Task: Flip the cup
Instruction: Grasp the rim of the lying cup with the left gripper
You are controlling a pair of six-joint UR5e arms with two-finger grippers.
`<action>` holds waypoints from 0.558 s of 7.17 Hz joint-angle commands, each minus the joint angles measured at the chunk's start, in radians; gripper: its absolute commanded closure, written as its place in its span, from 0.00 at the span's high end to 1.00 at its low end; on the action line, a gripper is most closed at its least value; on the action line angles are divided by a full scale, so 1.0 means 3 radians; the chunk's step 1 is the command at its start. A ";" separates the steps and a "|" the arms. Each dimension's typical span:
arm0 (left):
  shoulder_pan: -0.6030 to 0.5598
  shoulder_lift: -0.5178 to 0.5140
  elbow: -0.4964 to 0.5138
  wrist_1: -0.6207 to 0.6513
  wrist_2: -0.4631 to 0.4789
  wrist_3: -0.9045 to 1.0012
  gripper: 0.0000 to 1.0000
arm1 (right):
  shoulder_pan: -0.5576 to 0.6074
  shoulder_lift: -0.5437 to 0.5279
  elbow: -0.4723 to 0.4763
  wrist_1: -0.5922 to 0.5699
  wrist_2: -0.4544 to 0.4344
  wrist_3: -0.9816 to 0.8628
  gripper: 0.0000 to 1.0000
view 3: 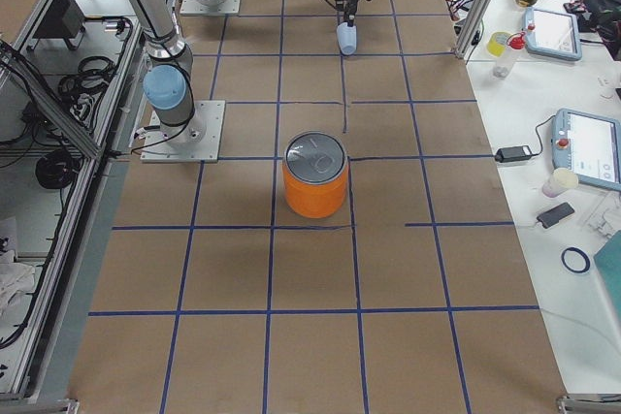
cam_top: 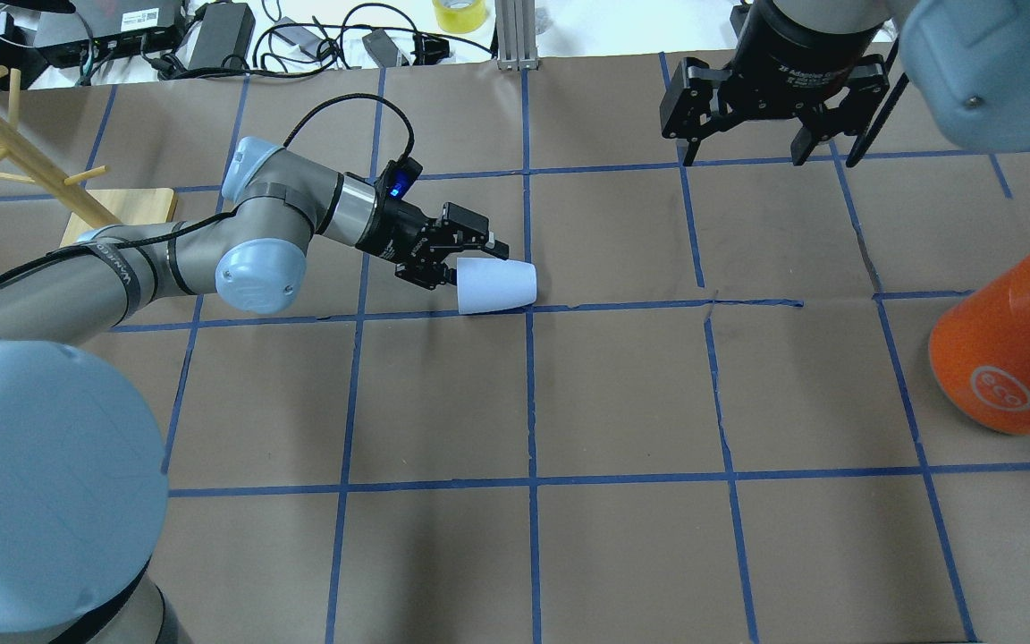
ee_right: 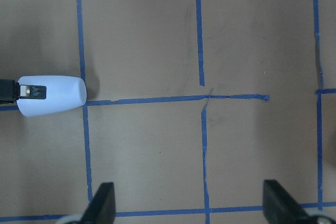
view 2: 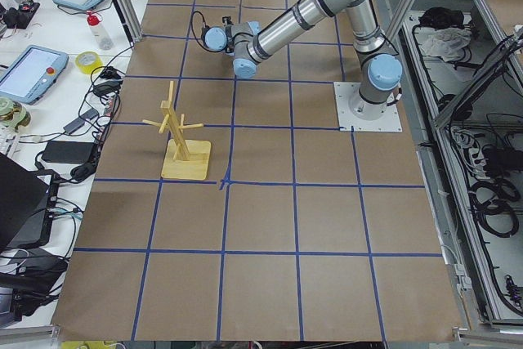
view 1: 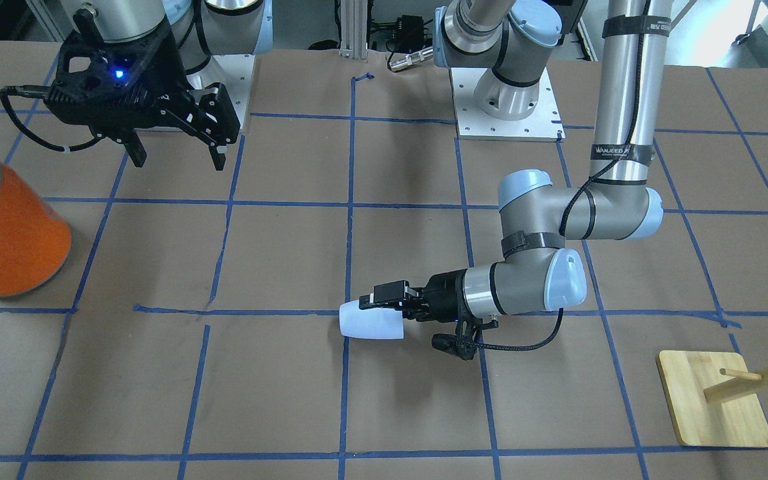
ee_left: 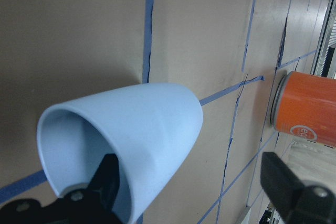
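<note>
The pale blue-white cup (cam_top: pixel 497 286) lies on its side on the brown table near the middle, mouth toward my left gripper. It also shows in the front view (view 1: pixel 371 322), the left wrist view (ee_left: pixel 152 129) and the right wrist view (ee_right: pixel 55 100). My left gripper (cam_top: pixel 468 261) is low and level at the cup's mouth with jaws wide apart. One finger (ee_left: pixel 107 179) overlaps the rim and the other stands well clear of the cup. My right gripper (view 1: pixel 177 157) hangs open and empty high over the far side of the table.
A large orange can (cam_top: pixel 1007 358) with a silver top stands at the table's right end. A wooden mug tree (cam_top: pixel 122 206) on a square base stands at the left end. Blue tape lines grid the brown paper.
</note>
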 commanded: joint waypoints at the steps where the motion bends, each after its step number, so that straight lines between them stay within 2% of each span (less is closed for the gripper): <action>1: -0.0005 0.0001 0.0054 0.0024 -0.0018 -0.0015 0.03 | 0.0000 0.0000 0.0000 0.0003 0.0000 -0.0002 1.00; 4: 0.0000 0.0185 0.0079 0.0029 -0.0033 -0.0228 0.00 | 0.0000 0.0000 0.0000 0.0003 -0.0005 -0.0002 1.00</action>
